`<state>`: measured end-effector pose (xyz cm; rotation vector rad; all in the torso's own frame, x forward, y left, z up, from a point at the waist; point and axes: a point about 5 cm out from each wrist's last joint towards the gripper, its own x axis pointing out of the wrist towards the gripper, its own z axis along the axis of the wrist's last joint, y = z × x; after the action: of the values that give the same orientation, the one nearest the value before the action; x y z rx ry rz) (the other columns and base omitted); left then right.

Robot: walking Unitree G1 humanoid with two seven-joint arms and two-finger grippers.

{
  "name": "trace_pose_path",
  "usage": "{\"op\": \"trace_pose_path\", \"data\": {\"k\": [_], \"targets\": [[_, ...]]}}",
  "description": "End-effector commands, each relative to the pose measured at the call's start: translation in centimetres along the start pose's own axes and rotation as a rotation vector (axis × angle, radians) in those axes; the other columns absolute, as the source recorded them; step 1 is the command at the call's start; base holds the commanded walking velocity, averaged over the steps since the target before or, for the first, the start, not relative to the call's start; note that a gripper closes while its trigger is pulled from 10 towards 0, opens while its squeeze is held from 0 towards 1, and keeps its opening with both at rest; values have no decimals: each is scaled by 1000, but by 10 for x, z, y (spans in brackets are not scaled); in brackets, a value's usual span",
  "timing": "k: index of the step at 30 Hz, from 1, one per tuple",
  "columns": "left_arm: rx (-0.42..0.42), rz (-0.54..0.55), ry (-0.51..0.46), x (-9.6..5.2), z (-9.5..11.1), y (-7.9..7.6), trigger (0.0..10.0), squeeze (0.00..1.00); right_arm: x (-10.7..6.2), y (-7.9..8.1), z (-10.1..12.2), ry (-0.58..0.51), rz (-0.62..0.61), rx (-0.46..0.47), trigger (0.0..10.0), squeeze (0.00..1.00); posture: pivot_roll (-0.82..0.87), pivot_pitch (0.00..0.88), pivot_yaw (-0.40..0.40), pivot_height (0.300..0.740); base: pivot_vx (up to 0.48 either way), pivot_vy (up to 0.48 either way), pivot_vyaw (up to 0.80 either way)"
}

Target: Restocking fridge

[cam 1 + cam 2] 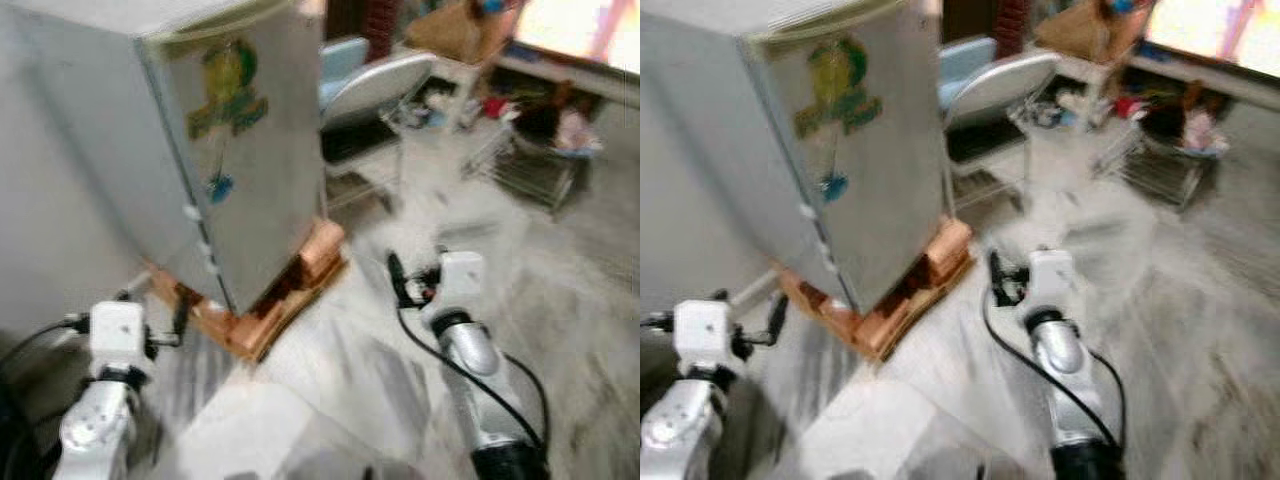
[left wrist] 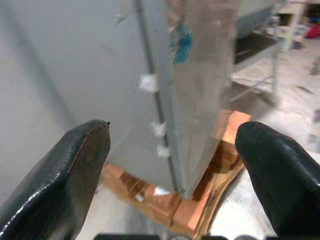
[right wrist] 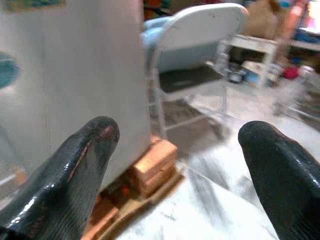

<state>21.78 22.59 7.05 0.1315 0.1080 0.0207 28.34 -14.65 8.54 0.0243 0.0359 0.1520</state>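
Fridge shut, apparently raised on bricks | left gripper spread, empty, facing its corner | right gripper spread, empty; chair beyond

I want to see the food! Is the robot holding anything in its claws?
No. The left gripper and right gripper are both open and empty, near the closed fridge.

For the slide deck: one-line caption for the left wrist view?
Open left claw faces the corner of the closed grey fridge, which stands raised on bricks.
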Motion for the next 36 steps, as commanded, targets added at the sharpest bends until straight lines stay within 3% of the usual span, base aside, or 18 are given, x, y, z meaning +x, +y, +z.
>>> {"op": "trace_pose_path", "data": {"k": [1,8,20,24,36], "targets": [[-13,-36,-17,3,4,-9,10000,0,-2,-13,2,2,-41,-14,10000,0,1,67,23,740,330,349,-712],[-19,-61,-20,3,5,-17,10000,0,-2,-12,1,7,-42,-11,10000,0,2,71,24,740,310,366,-296],[-26,-70,-15,4,2,-18,10000,0,-3,-12,-2,20,-53,-28,10000,0,3,74,25,740,0,463,0],[-18,-70,-12,3,1,-19,10000,0,-4,-11,-3,27,-54,-24,10000,0,3,74,25,740,0,0,0],[-11,-77,-24,3,5,-24,10000,0,-1,-12,-3,32,-64,-32,10000,0,2,80,23,740,0,0,-784]]}}
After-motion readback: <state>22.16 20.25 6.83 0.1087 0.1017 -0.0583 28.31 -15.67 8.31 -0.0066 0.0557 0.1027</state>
